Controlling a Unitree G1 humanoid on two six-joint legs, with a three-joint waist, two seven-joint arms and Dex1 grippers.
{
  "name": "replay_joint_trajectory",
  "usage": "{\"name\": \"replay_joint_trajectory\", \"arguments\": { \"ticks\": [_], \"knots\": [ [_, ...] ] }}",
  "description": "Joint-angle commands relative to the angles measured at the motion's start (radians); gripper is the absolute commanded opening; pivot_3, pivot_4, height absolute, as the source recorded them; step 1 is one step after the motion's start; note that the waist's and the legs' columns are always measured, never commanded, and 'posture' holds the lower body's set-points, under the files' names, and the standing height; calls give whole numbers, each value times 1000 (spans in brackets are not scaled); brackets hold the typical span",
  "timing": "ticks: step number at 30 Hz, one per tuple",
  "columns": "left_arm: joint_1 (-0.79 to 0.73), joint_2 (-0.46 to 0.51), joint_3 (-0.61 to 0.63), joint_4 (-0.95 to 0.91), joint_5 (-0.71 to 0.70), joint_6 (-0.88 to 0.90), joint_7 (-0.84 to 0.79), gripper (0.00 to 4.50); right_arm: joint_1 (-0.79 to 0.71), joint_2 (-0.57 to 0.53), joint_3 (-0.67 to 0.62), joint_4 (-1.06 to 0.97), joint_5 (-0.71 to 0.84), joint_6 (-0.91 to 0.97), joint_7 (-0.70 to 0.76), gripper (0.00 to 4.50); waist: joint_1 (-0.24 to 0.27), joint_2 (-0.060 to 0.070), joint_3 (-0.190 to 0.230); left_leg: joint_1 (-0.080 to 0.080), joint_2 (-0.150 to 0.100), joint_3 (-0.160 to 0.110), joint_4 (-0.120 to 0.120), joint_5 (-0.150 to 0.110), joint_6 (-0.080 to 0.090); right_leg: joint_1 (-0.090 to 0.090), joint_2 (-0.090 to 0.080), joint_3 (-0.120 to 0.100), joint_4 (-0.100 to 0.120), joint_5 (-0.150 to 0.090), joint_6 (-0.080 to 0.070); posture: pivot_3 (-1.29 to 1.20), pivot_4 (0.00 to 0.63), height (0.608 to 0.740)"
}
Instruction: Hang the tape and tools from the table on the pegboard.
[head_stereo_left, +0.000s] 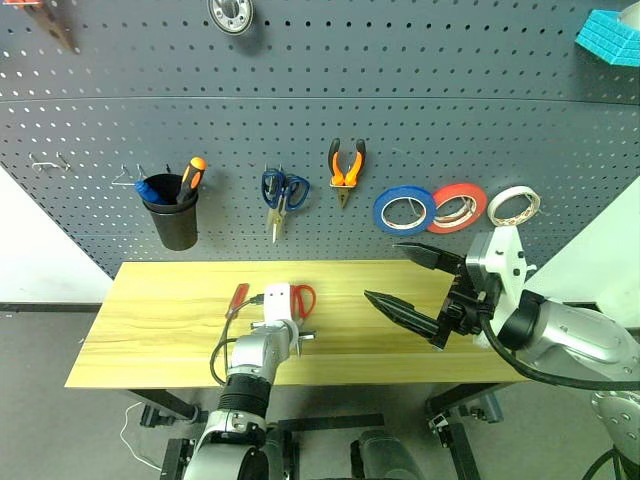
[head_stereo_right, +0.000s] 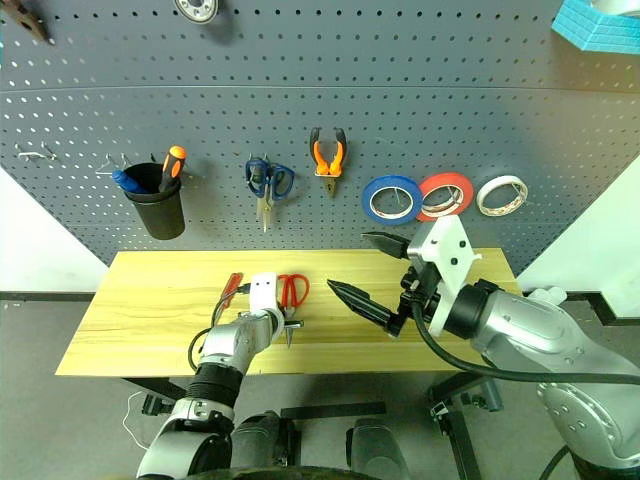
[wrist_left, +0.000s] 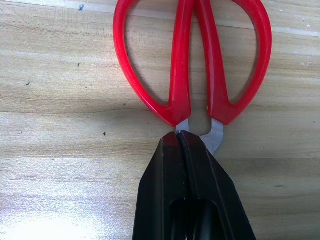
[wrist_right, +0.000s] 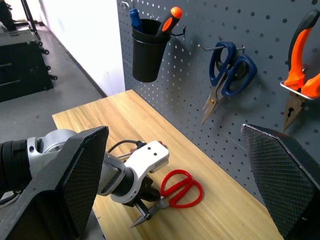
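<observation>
My left gripper (wrist_left: 181, 137) is shut tight over the red scissors (head_stereo_left: 303, 298), its fingertips at the pivot where the steel blades meet the red handles. The scissors lie flat on the table (head_stereo_left: 150, 330), about midway between its side edges, with the handles toward the pegboard (head_stereo_left: 420, 120). The red screwdriver (head_stereo_left: 236, 299) lies on the wood just beside them, on my left. My right gripper (head_stereo_left: 415, 284) hangs above the table's right half with its jaws spread wide, holding nothing. On the pegboard the pliers (head_stereo_left: 346, 168) and the blue tape (head_stereo_left: 404, 210) already hang on hooks, the tape just beside a red-orange roll (head_stereo_left: 458, 207).
</observation>
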Motion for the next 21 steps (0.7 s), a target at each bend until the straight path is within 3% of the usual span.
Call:
{"name": "replay_joint_trajectory", "arguments": {
  "ticks": [1,14,21],
  "knots": [
    [39,-7,-24,-47,7,16,-12,21,-3,1,5,-16,-15,-25,9,4500,0,0,0,0,0,0,0,0,0,0,0,0,0,0,0,-202,90,680],
    [148,96,-261,-385,61,50,-151,21,-18,14,33,9,-62,-41,33,4500,1,0,0,0,0,0,0,0,0,0,-1,0,-1,0,0,-190,76,680],
    [167,60,-241,-400,46,97,-139,21,-27,14,40,15,-73,-40,38,4500,2,1,0,0,0,0,-1,0,0,0,-1,0,-1,0,0,-194,81,680]
  ]
}}
